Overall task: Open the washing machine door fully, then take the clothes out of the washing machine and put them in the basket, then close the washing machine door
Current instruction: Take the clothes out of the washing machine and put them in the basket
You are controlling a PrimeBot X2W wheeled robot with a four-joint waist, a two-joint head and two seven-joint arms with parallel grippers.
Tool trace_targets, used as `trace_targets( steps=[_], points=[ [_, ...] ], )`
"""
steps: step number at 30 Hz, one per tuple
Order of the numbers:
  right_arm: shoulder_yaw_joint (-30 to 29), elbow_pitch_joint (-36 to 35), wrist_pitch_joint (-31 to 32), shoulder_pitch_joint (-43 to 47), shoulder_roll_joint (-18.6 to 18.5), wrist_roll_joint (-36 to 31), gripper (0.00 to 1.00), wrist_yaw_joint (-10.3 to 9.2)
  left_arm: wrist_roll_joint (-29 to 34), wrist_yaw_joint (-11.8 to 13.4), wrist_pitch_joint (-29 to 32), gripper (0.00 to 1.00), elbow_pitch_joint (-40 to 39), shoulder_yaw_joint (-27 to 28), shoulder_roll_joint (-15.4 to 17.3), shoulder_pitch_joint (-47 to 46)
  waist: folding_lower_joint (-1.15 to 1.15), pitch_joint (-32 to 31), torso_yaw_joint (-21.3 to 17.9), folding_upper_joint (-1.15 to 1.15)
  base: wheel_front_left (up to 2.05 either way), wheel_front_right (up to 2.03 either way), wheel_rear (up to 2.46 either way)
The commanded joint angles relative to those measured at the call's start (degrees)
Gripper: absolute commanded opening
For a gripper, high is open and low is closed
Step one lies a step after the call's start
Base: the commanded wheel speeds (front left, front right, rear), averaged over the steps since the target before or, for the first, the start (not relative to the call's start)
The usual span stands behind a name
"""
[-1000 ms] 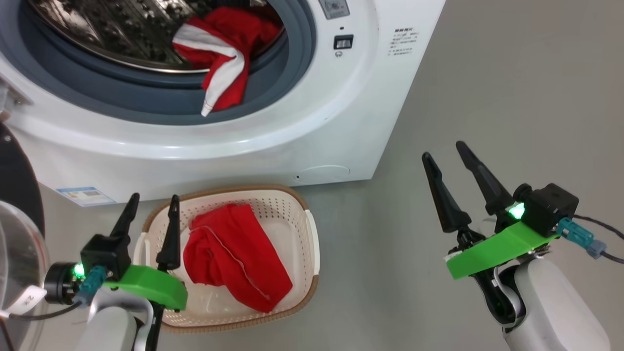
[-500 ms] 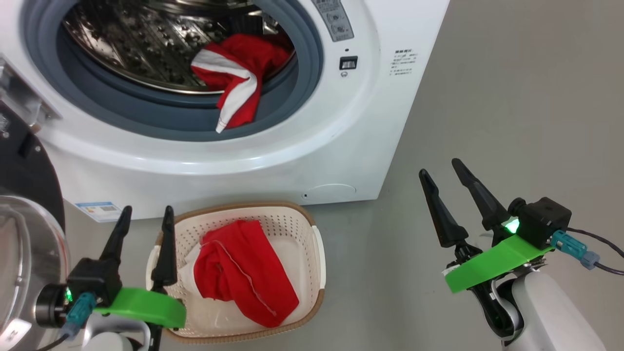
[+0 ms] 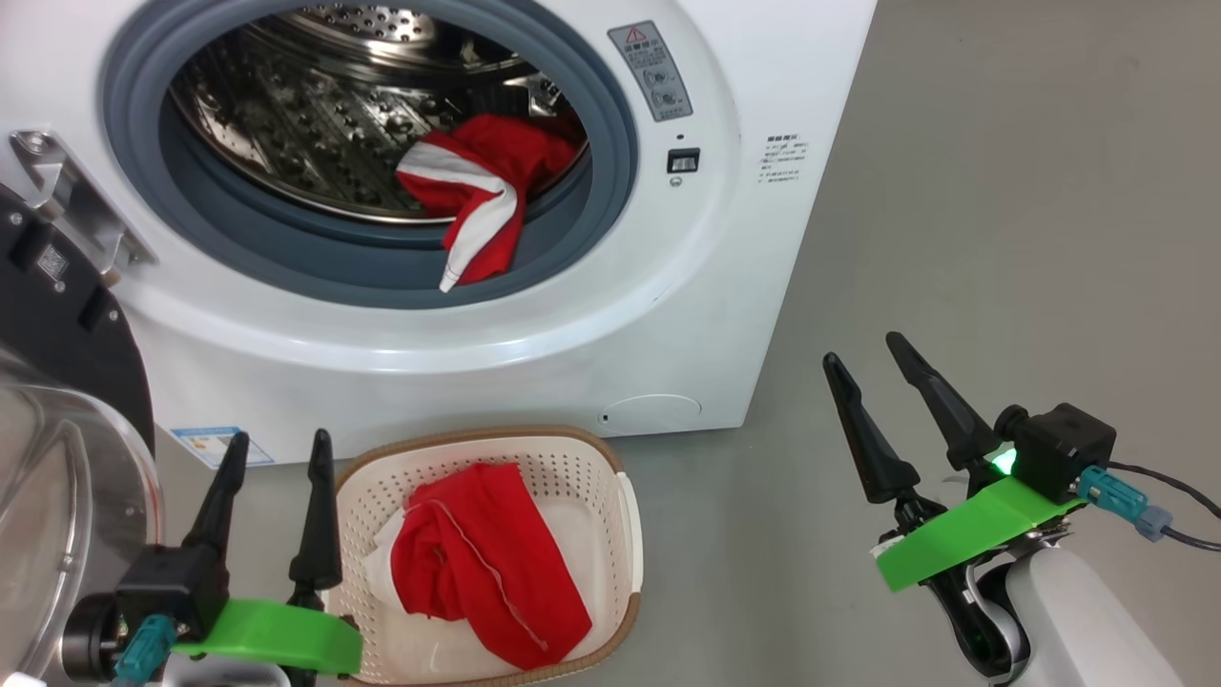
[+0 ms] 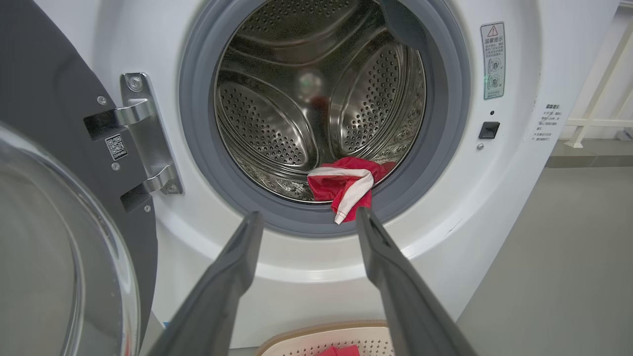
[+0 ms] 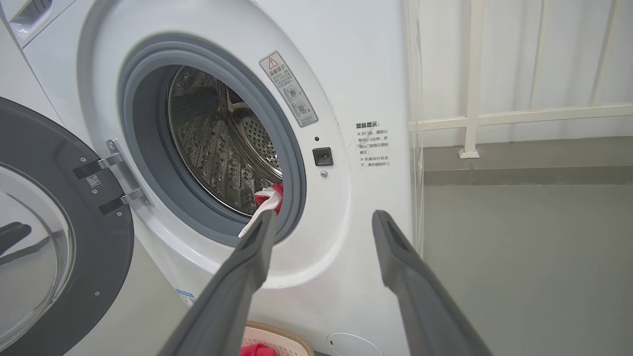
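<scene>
Well ahead of both pincers, red striped clothes (image 3: pixel 477 205) drape over the gasket (image 3: pixel 382 277) of the washing machine (image 3: pixel 572 363); another red piece (image 3: pixel 477 563) lies in the basket (image 3: pixel 630 534) beside the left pincer (image 3: pixel 279 441). Both arms hover low; it and the right pincer (image 3: pixel 863 350) stand spread wide, empty.

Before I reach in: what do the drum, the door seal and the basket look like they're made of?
Drum: polished steel by the look, mirror-bright and punched with small holes. Door seal: matte grey-blue with no shine, probably rubber. Basket: cream perforated plastic, seemingly rigid, with a brown woven-look rim that may be moulded plastic too.
</scene>
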Motion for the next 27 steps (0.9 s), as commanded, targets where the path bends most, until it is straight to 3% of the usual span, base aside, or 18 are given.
trace_targets(
  steps=[1,27],
  points=[
    [1.22,-1.39,-0.27,0.69,-0.26,0.79,1.00,0.09,-0.24,0.42,-0.03,1.00,-1.66,2.41,1.36,-0.62,0.00,-0.23,0.00,0.00,0.00,0.00,0.00],
    [1.76,-1.03,-0.27,1.66,-1.16,0.86,1.00,0.09,-1.53,1.12,-0.08,1.00,-2.51,1.82,1.45,0.80,0.00,-1.89,0.09,0.00,0.00,0.00,0.00]
  ],
)
